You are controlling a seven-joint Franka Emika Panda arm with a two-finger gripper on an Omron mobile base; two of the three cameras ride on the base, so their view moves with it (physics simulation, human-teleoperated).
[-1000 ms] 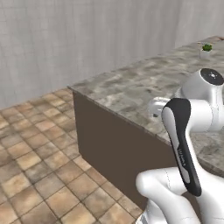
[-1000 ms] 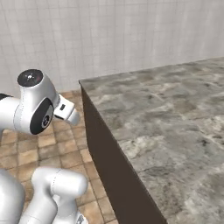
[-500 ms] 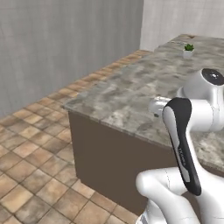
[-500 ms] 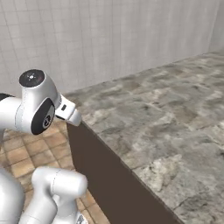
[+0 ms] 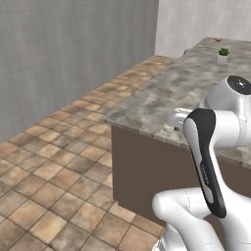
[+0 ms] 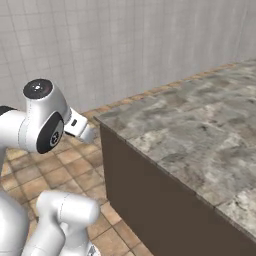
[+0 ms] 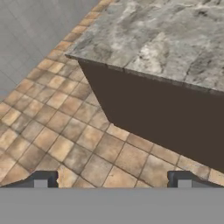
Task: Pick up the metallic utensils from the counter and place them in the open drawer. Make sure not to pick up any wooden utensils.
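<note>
Grey tiled walls and a terracotta-tiled floor (image 5: 59, 171) surround the corner of the broad grey-brown marbled stone table (image 6: 200, 130), which sits on dark brown cabinets (image 6: 150, 200). Against the views of a second ago the whole scene has swung: the table corner has slid across both base pictures, more floor and wall now show on the left, and a small green plant in a white pot (image 5: 223, 55) has moved only a little, near the right edge of the left picture. Everything shifted together, so the base has been driving and turning, not the things moving. I judge that the robot is travelling round the table towards its working spot, with no picking begun.

At the bottom of the hand view, the hand (image 7: 111, 180) has its two dark fingertips (image 7: 41, 179) standing wide apart with nothing between them, looking down past the table corner at floor tiles and the dark cabinet side.

Of containers, I see the plant pot, far off on the table, holding its little plant. From here I cannot find the open drawer or the metallic utensils on the stretch of stone in view; they must lie elsewhere along the table.
</note>
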